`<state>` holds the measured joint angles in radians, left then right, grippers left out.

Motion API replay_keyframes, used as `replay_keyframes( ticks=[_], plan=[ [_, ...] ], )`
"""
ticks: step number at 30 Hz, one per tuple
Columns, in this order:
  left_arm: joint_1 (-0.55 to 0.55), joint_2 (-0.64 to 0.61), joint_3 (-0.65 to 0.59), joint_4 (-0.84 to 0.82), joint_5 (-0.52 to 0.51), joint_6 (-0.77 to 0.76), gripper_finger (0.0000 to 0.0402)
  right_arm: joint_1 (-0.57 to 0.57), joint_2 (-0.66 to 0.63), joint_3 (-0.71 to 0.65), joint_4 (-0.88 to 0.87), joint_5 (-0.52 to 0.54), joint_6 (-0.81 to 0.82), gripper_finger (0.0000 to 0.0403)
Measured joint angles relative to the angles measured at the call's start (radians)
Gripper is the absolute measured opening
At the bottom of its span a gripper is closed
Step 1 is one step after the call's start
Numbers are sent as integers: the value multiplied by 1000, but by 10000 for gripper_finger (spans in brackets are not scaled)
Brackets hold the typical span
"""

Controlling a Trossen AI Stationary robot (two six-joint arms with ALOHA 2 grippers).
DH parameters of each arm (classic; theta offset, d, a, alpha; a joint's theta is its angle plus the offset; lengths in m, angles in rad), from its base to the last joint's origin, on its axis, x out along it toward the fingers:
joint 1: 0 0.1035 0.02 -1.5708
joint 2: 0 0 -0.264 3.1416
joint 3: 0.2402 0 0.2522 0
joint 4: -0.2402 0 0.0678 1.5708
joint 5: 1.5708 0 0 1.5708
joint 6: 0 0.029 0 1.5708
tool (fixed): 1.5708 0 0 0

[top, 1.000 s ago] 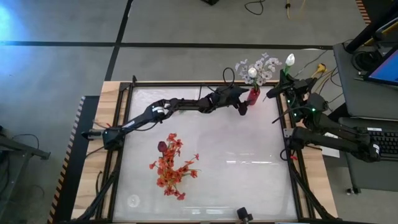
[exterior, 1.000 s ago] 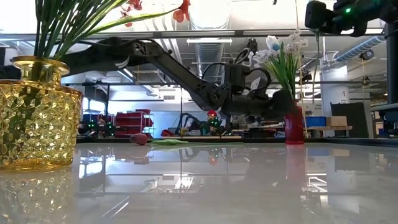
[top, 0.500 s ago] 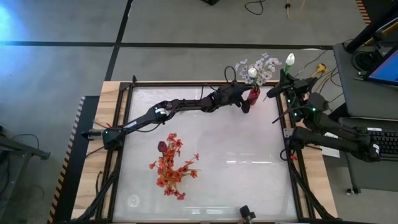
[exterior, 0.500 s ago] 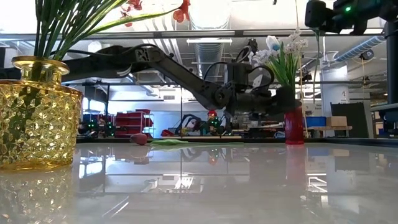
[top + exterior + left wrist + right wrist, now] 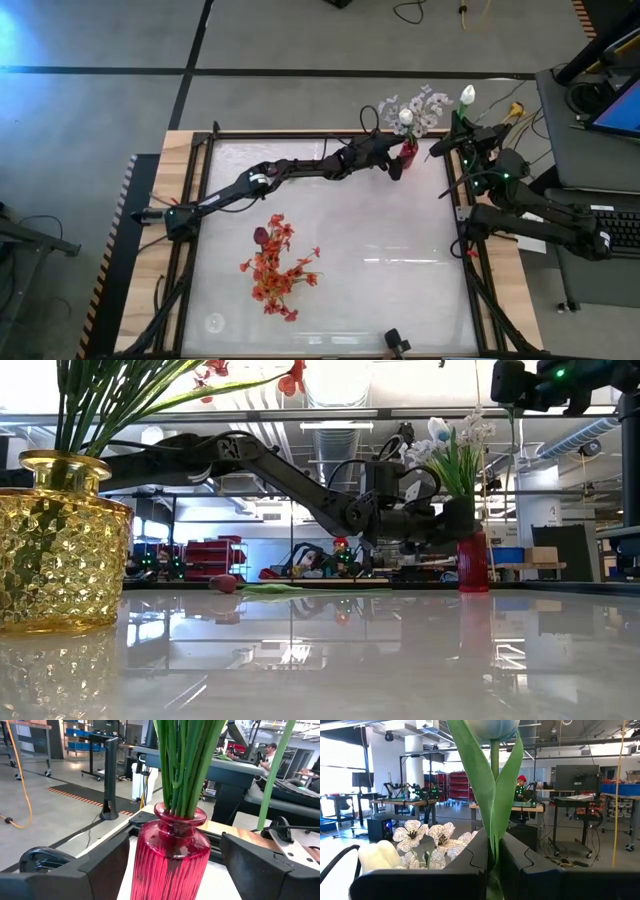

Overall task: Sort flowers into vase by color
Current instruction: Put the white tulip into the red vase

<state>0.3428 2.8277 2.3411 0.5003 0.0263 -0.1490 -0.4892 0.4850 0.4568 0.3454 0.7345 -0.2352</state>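
Where the glossy white counter [image 5: 400, 280] meets its near edge, a faceted yellow glass vase [image 5: 58, 545] holds green stems, their red-orange blossom sprays [image 5: 275, 265] fanned out left of centre. One dark maroon tulip bud [image 5: 226, 583] lies flat farther back. Near the far edge, the left pincer [image 5: 172, 865] stands spread wide on either side of a ribbed red glass vase [image 5: 169, 855], which holds white and pale lavender blossom sprays [image 5: 420, 107]. By the far right corner, the right pincer [image 5: 491, 860] is pressed together on a white tulip's green stem [image 5: 494, 795].
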Motion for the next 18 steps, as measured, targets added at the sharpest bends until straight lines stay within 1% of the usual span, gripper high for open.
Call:
replay_keyframes(
  ticks=[10, 18],
  plan=[
    [-2, 0, 0, -4, 9, -2, 269, 0, 0, 0, 0, 0, 0, 18],
    [-13, 0, 0, -6, -12, -3, 244, 0, 0, 0, 0, 0, 0, 18]
  ],
)
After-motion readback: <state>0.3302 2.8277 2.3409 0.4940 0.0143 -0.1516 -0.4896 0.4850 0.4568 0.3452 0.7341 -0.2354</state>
